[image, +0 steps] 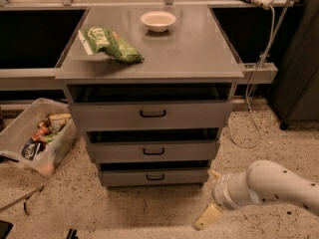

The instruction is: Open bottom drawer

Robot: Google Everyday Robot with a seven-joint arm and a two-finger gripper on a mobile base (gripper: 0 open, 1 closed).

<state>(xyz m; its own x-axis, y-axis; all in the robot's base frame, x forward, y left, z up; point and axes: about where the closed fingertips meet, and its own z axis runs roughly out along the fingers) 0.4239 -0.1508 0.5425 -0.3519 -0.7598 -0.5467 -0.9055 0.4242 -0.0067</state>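
Observation:
The bottom drawer (124, 177) is the lowest and narrowest of three grey drawer fronts in the cabinet. It has a small black loop handle (155, 177) at its centre, and a dark gap shows above its front. My gripper (210, 196) is low at the right, just right of the drawer's right end and near the floor. Its cream fingertips (207, 217) stand wide apart with nothing between them. It touches neither the drawer nor the handle.
The middle drawer (119, 152) and the top drawer (109, 115) sit above it. A green bag (109, 44) and a white bowl (158, 20) lie on the cabinet top. A clear bin of snacks (35, 136) stands on the floor at left. A cable (251, 118) hangs at right.

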